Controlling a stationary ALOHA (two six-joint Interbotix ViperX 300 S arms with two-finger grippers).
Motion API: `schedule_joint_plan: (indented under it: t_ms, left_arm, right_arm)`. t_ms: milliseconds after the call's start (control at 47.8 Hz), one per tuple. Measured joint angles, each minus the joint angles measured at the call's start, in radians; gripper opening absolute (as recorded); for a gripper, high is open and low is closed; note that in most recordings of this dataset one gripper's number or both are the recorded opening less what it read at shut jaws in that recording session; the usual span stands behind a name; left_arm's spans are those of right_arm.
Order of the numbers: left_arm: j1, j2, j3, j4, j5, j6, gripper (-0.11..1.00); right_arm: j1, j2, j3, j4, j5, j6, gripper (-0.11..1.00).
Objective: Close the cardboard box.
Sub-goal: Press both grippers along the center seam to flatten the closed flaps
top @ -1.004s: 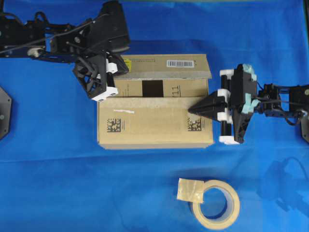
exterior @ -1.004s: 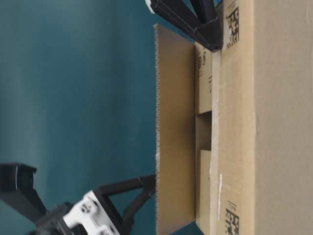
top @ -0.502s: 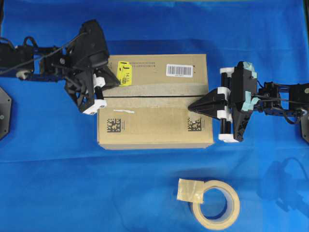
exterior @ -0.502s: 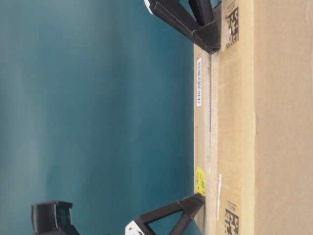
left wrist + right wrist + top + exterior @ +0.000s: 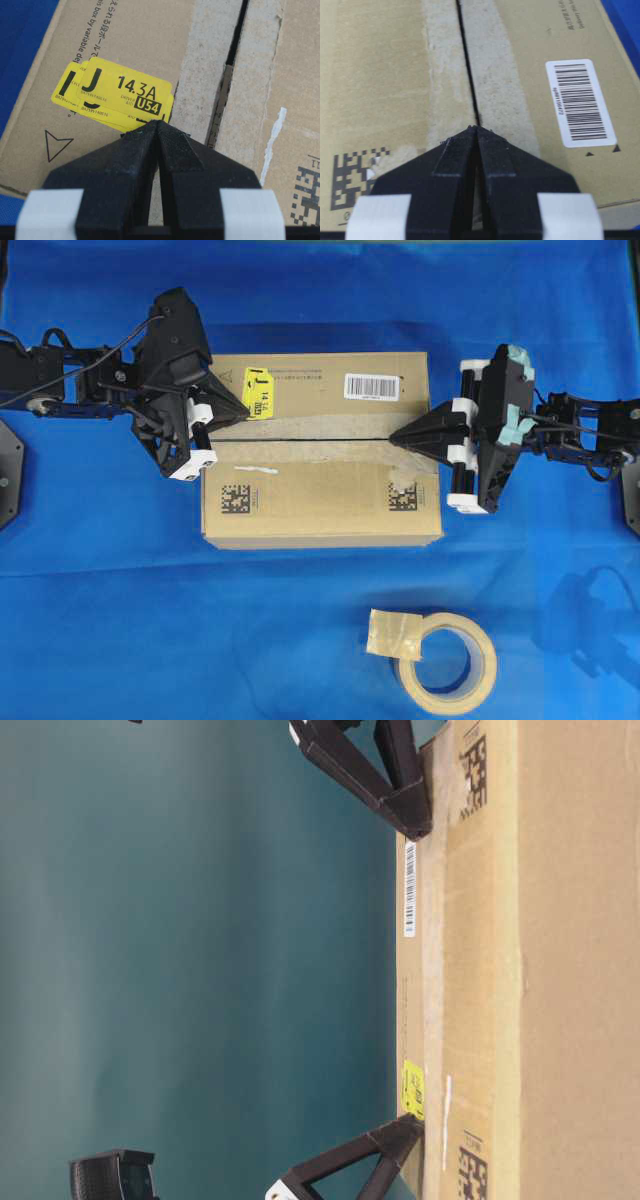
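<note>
The cardboard box (image 5: pixel 320 490) lies in the middle of the blue table with both long flaps flat, meeting at a narrow seam (image 5: pixel 310 441). My left gripper (image 5: pixel 244 415) is shut and empty. Its tip rests on the far flap at the box's left end, beside the yellow sticker (image 5: pixel 117 95). My right gripper (image 5: pixel 392 440) is shut and empty too, its tip on the seam at the right end, near the barcode label (image 5: pixel 580 102). In the table-level view the box (image 5: pixel 560 970) fills the right side, with both gripper tips against its top face.
A beige tape roll (image 5: pixel 447 660) with a loose flap of tape lies on the blue cloth in front of the box, to the right. Both arms stretch in from the left and right table edges.
The far flap, upright a second ago, has folded down flat onto the box. My left gripper followed it down and leftward; my right gripper shifted slightly toward the seam.
</note>
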Motion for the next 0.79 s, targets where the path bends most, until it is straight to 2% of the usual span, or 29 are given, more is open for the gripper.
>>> schedule_joint_plan:
  t_ms: [314, 481, 627, 795]
  left_arm:
    - [0.0, 0.0, 0.0, 0.0, -0.003, 0.0, 0.0]
    - [-0.002, -0.003, 0.014, 0.0, -0.057, 0.0, 0.0]
    - [-0.017, -0.018, 0.074, 0.002, -0.229, 0.008, 0.0]
    - [-0.031, -0.035, 0.164, 0.0, -0.48, 0.02, 0.0]
  right_arm:
    - [-0.008, 0.0, 0.0, 0.0, 0.002, 0.0, 0.0]
    - [-0.008, 0.002, 0.002, 0.0, 0.002, 0.0, 0.0]
    - [-0.008, 0.0, 0.002, 0.0, 0.0, 0.0, 0.0]
    - [-0.009, 0.0, 0.002, 0.0, 0.0, 0.0, 0.0]
